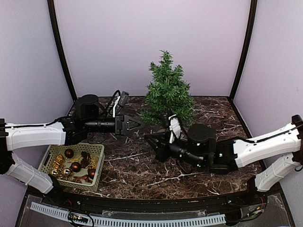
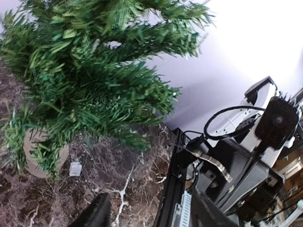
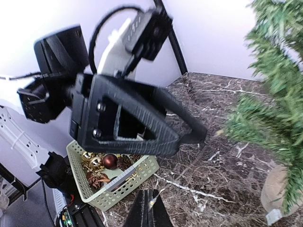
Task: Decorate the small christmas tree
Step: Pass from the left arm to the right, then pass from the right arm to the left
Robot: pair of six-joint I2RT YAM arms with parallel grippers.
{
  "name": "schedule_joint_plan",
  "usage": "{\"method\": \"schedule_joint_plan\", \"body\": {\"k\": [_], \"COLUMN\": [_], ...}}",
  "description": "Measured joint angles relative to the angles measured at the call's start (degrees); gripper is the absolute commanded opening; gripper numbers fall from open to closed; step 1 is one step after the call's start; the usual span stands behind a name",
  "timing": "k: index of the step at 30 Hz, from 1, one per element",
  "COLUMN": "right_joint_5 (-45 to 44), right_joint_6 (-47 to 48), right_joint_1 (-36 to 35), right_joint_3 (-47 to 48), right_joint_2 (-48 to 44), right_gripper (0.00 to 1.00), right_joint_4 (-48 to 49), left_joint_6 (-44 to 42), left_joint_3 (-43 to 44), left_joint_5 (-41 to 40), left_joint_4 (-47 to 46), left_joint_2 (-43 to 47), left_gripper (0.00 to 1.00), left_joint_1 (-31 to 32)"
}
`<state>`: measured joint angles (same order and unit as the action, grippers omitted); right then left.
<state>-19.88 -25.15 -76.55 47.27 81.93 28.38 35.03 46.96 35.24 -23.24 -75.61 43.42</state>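
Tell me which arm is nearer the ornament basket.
Left. The left arm passes just behind the basket; the right arm lies well to its right, before the small christmas tree.

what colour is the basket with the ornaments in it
Pale yellowish green, a latticed plastic basket; it shows best in the right wrist view.

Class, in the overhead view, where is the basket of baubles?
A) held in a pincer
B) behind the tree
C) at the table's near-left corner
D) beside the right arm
C: the pale green basket sits at the near-left corner, apart from the small christmas tree.
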Motion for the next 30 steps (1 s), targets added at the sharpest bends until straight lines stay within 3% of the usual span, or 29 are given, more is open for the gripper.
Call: {"method": "schedule_joint_plan", "body": {"k": [3,7,15,22,30], "right_joint_5": [-2.1,-6.0,-10.8,-13.4,-12.0], "right_joint_6": [-0.6,-0.3,1.8,4.6,7.1], "right_joint_1": [-0.1,0.0,1.7,2.4,2.8], "right_joint_3": [0.0,2.8,12.0,15.7,14.9], "right_joint_2": [-8.8,-16.3,-16.4,-16.7,-25.1], "right_gripper": [0.00,0.00,0.00,0.00,0.00], "right_joint_4": [-6.7,-16.9,-32.1,-37.5,-38.2], "left_joint_6": [-1.5,-3.7,-9.0,-11.6,-11.8], "left_joint_3": [-1.6,-2.4,-2.3,-1.9,-0.9], "left_joint_5": [-2.5,-5.1,-6.8,-8.8,-10.5], "left_joint_4": [0.1,0.1,-2.3,-3.0,-6.7], "left_joint_2": [0.4,0.5,-2.3,-6.3,-10.8], "left_gripper": [0.74,0.76,0.77,0.77,0.78], "left_joint_1": [0.0,0.0,2.4,5.0,5.9]}}
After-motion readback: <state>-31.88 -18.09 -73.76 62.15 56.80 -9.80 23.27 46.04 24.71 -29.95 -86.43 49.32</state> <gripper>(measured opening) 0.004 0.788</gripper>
